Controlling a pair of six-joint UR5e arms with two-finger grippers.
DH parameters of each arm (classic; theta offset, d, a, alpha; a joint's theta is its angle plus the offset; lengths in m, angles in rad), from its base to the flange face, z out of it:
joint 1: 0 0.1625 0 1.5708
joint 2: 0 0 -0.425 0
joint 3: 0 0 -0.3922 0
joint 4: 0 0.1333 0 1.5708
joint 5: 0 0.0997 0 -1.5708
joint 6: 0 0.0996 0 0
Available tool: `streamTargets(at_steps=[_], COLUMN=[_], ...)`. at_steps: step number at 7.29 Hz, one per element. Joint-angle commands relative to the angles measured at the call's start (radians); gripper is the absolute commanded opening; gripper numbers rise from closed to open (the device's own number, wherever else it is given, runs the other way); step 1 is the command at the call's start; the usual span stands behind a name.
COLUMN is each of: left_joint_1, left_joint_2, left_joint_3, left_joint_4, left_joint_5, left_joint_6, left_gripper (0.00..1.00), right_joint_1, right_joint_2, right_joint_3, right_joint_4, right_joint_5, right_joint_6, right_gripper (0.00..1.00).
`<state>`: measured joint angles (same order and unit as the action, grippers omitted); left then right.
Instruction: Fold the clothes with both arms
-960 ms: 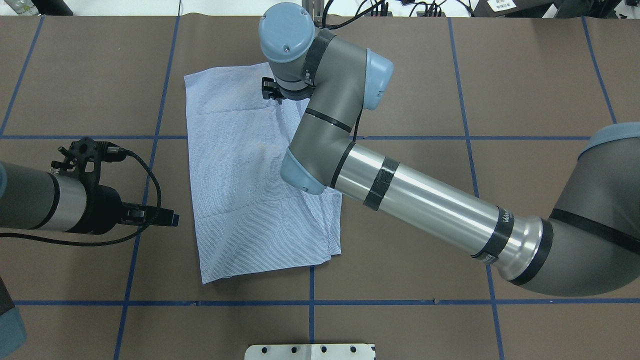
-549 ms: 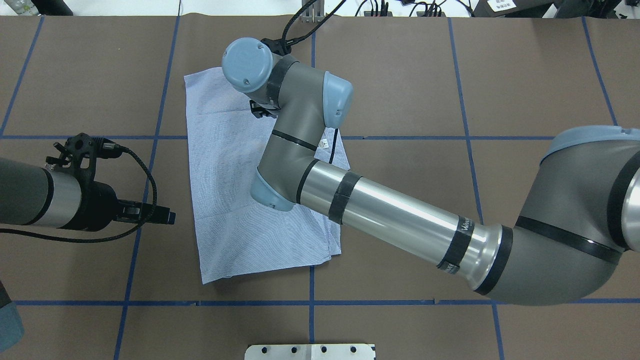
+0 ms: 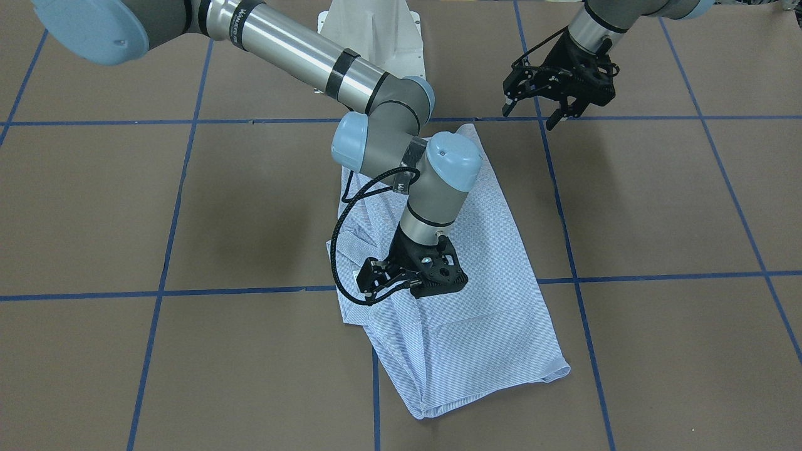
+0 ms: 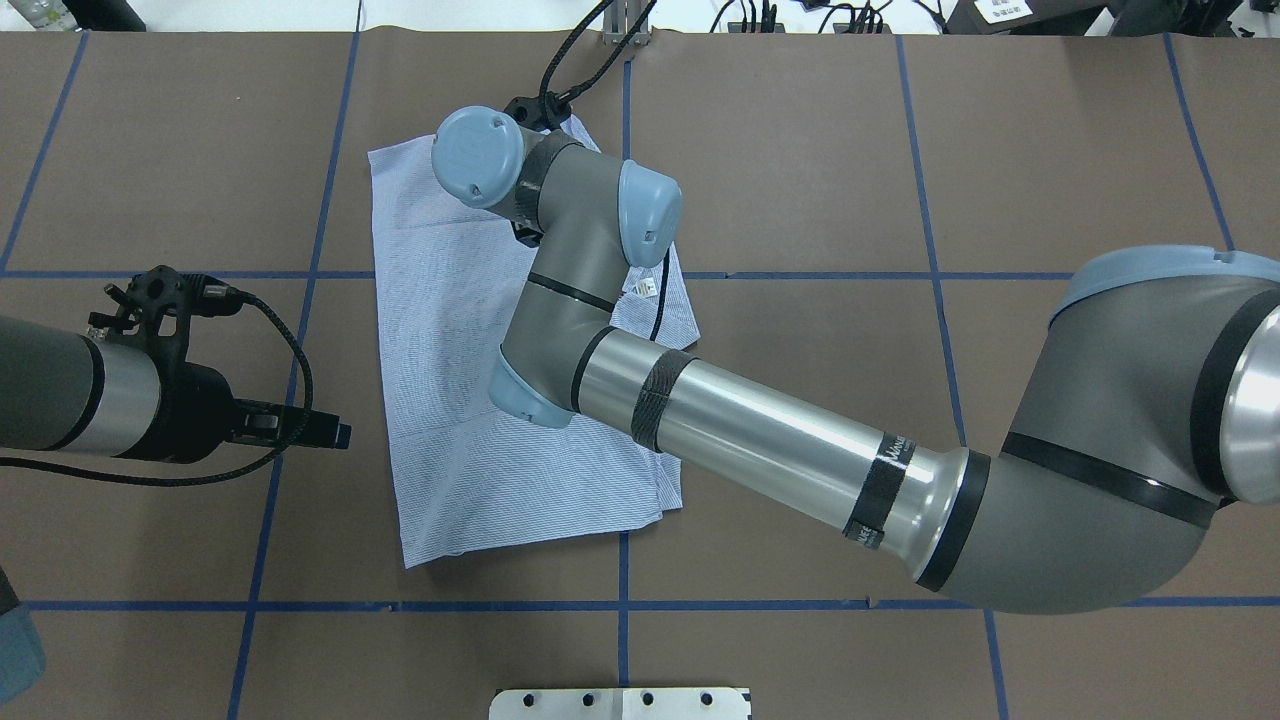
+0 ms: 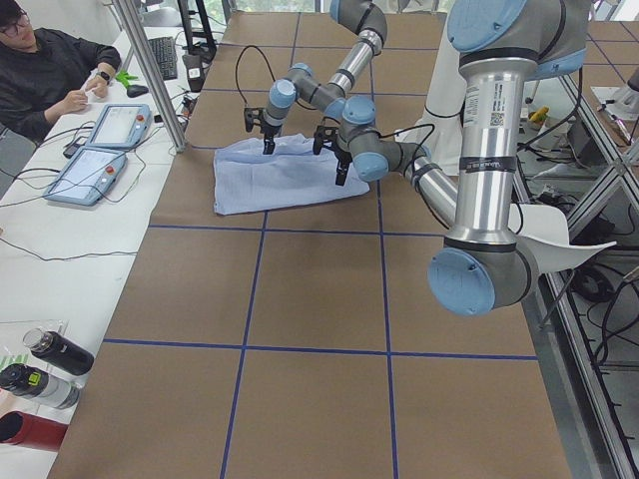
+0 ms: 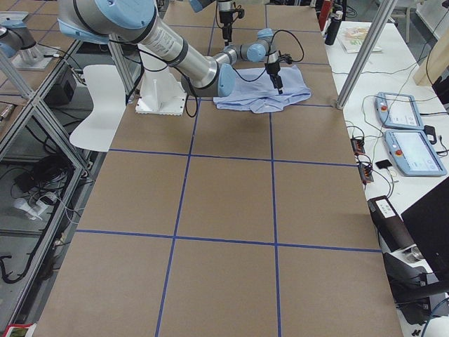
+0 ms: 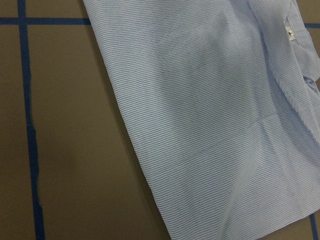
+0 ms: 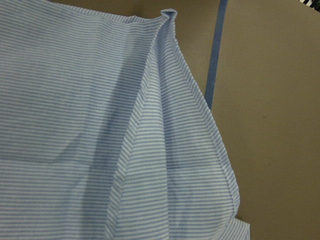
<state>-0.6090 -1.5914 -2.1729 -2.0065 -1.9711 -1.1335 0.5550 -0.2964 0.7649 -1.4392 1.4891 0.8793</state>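
Observation:
The light blue striped shirt (image 4: 450, 330) lies folded into a long rectangle on the brown table, its white neck label (image 4: 645, 288) showing at the right edge. My right arm reaches across it. The right gripper (image 3: 373, 287) hangs just above the cloth near the collar end, fingers apart and holding nothing. The right wrist view shows only a creased edge of the shirt (image 8: 75, 100). My left gripper (image 4: 340, 436) hovers open beside the shirt's left edge, clear of the cloth, and it also shows spread in the front view (image 3: 531, 116). The left wrist view looks down on the shirt (image 7: 210, 125).
Blue tape lines (image 4: 620, 605) grid the brown table cover. The white pedestal base (image 3: 376, 31) stands at the robot's side. A seated person (image 5: 50, 70), two control tablets (image 5: 100, 150) and bottles (image 5: 45, 369) are on a side table beyond the far edge.
My right arm has swung left and lower over the shirt, uncovering the shirt's right edge and label. The left gripper has barely moved.

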Motion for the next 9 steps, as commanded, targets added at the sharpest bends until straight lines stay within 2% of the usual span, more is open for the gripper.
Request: streamTargets(at_steps=[1, 4, 6, 7, 9], left_joint_1=[0.0, 0.0, 0.0, 0.001, 0.003], left_joint_2=[-0.002, -0.004, -0.007, -0.013, -0.018], left_joint_3=[-0.001, -0.001, -0.002, 0.001, 0.001], left_joint_4=[0.0, 0.0, 0.0, -0.001, -0.002], left_joint_5=[0.0, -0.002, -0.003, -0.024, -0.028], left_joint_6=[0.0, -0.003, -0.005, -0.028, -0.031], left_gripper=[1.0, 1.0, 1.0, 1.0, 1.0], right_joint_1=[-0.009, -0.007, 0.002, 0.011, 0.063], right_joint_2=[0.005, 0.011, 0.022, 0.01, -0.157], right_joint_3=[-0.077, -0.088, -0.053, -0.014, 0.208], right_joint_4=[0.134, 0.132, -0.008, -0.086, -0.199], right_joint_5=[-0.009, -0.015, -0.042, -0.047, -0.047], right_joint_6=[0.016, 0.006, -0.069, -0.1, -0.236], right_gripper=[1.0, 1.0, 1.0, 1.0, 1.0])
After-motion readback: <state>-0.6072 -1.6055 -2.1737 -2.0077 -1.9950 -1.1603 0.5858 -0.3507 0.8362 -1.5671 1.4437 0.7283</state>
